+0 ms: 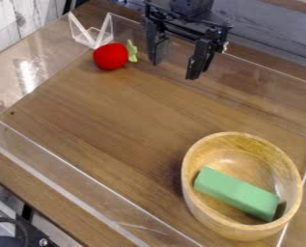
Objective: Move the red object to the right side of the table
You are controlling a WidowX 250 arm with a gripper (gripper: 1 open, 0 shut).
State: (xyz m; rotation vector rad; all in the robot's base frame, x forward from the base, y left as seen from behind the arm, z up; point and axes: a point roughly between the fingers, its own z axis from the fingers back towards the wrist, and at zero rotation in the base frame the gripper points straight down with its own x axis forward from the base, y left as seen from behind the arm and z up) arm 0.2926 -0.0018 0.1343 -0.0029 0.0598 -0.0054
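One small round red toy fruit (111,57) seen on brown wood-grain tabletop (117,116); one black two-fingered claw (178,65) held spread nearby.

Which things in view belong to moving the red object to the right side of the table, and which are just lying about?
Part of the job:
- red toy fruit, near the table's far edge
- table
- gripper, open beside the fruit

Just lying about:
- wooden bowl
- green block, inside the bowl
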